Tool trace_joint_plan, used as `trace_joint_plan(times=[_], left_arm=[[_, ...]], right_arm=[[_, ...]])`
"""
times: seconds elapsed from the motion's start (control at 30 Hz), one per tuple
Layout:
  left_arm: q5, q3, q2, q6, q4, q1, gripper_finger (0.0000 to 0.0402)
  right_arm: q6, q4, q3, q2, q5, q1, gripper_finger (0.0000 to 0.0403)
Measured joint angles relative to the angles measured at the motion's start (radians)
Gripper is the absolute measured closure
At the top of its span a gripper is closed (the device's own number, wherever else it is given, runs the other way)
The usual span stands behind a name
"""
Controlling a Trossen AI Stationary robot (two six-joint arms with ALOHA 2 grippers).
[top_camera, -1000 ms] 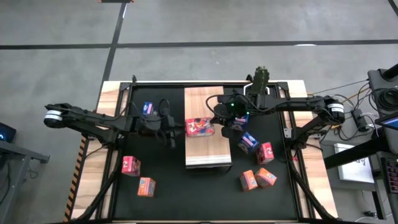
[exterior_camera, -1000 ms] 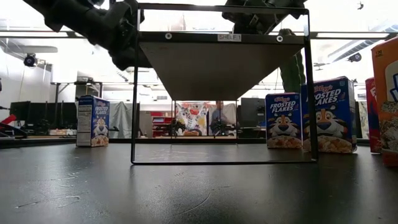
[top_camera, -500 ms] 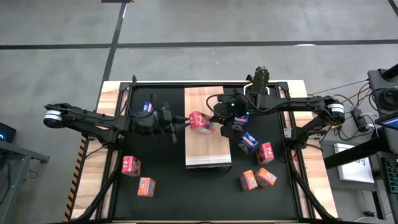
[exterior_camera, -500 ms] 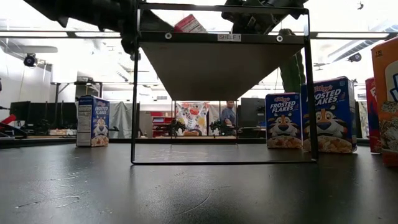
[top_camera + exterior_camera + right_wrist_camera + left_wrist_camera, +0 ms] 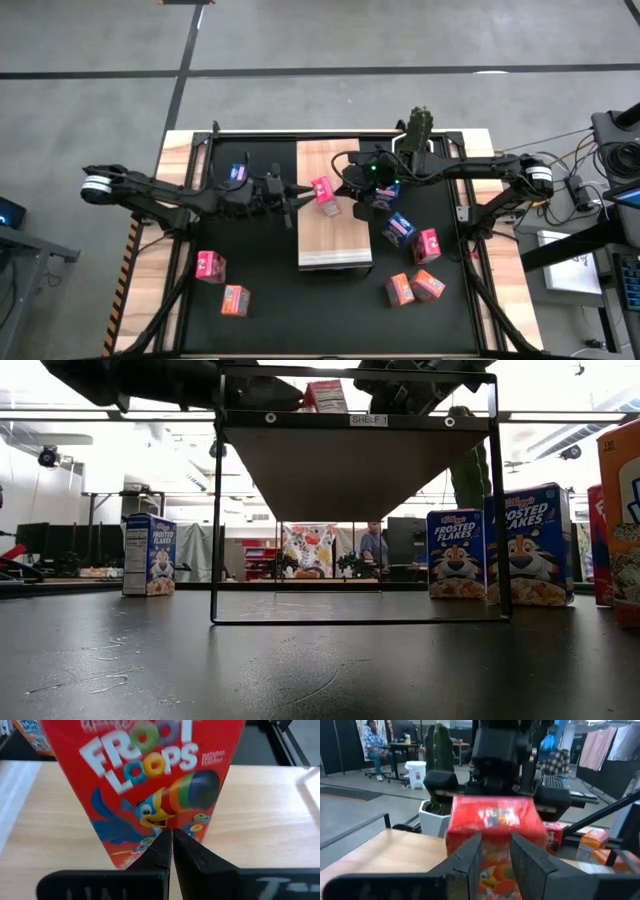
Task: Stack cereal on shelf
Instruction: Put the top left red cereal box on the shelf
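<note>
A red Froot Loops cereal box (image 5: 324,190) stands nearly upright on its lower end on the light wood shelf (image 5: 335,240). The shelf is a board raised on a black frame (image 5: 216,510). The box is between my two grippers. My left gripper (image 5: 303,193) reaches in level from the table's left, behind the box, with its fingers a narrow gap apart. My right gripper (image 5: 348,190) slants down from the table's right, shut, in front of the box's printed front (image 5: 150,775). My left gripper has both fingertips (image 5: 476,842) against the upper part of the box's back face (image 5: 495,865). It comes level from the table's left. The box is wider than the gap and shows through it, so nothing is pinched. My right gripper has its shut fingertips (image 5: 165,842) at the lower middle of the box's front face (image 5: 172,822). It slants down from the table's right. The fingers themselves hide the place of contact.
Loose cereal boxes lie on the black mat: blue (image 5: 238,172), red (image 5: 209,265) and orange (image 5: 235,299) on the left, and blue (image 5: 398,229), red (image 5: 427,245) and orange (image 5: 399,291) on the right. A potted cactus (image 5: 419,125) stands behind the right arm.
My left gripper has tipped up from slanting down to level and moved a little toward the shelf. The red box lay flat on the shelf with its front up. It has now swung up onto its lower end, and its top has risen toward my right gripper.
</note>
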Motion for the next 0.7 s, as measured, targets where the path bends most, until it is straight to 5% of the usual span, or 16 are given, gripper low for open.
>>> trace_joint_plan(times=[0.7], left_arm=[[-0.048, -0.002, -0.029, 0.029, -0.052, 0.000, 0.0318]], right_arm=[[0.035, -0.086, 0.002, -0.002, 0.037, 0.000, 0.0394]])
